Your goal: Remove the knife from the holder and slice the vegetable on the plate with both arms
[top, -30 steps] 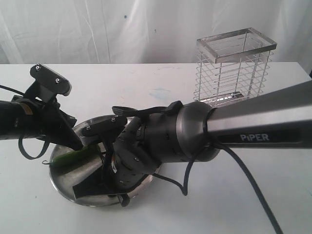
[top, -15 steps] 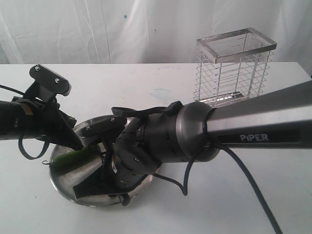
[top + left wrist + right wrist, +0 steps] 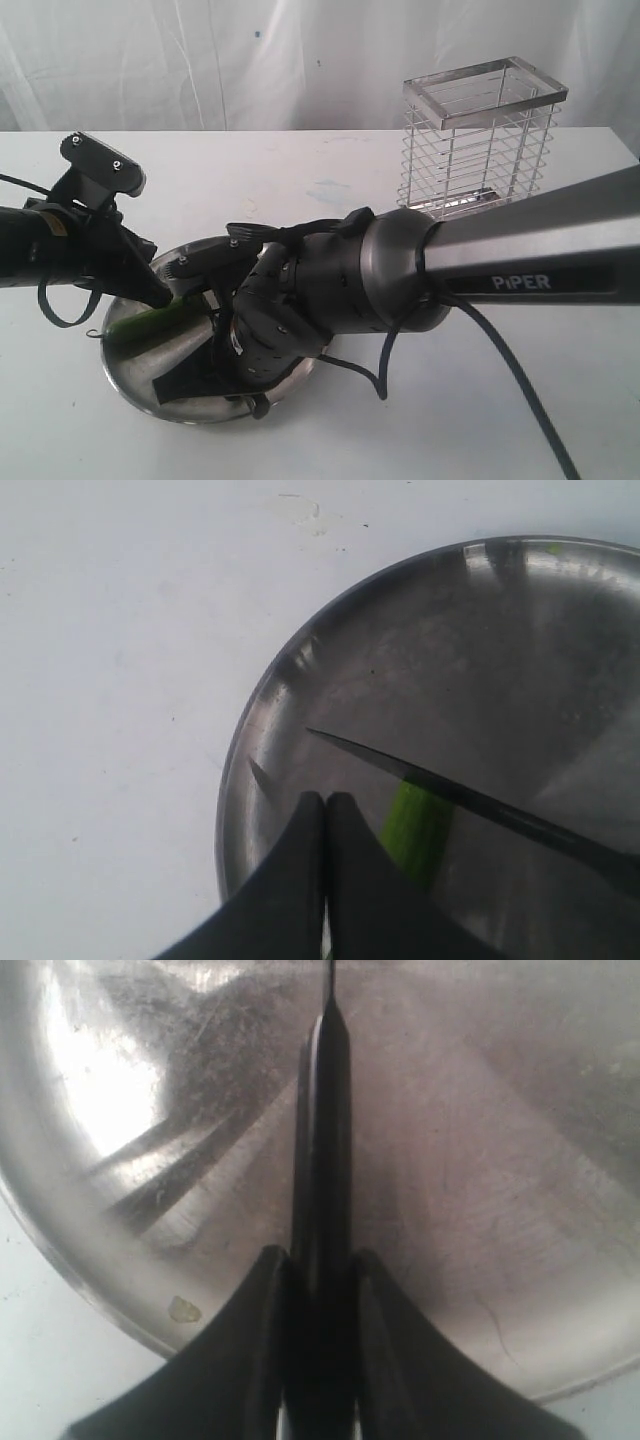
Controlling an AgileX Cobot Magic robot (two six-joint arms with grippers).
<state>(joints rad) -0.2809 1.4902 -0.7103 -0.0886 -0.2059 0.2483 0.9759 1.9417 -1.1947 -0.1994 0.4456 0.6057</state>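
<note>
The steel plate (image 3: 130, 385) lies at the table's front left. On it lies the green vegetable (image 3: 145, 322), along the left side. My left gripper (image 3: 160, 295) points down at it. In the left wrist view its fingers (image 3: 300, 880) are shut against each other with nothing between them, and the vegetable (image 3: 412, 830) lies just beside and partly under them. The knife's dark blade (image 3: 470, 802) crosses over the vegetable. My right gripper (image 3: 320, 1260) is shut on the knife (image 3: 325, 1160), blade edge-on above the plate (image 3: 480, 1210). The wire holder (image 3: 480, 140) stands empty at the back right.
The right arm (image 3: 400, 270) reaches across the middle and hides much of the plate in the exterior view. A small pale scrap (image 3: 183, 1308) sits near the plate's rim. A white curtain hangs behind the table's far edge.
The right wrist has barely moved over the plate. The left arm and the vegetable have not moved.
</note>
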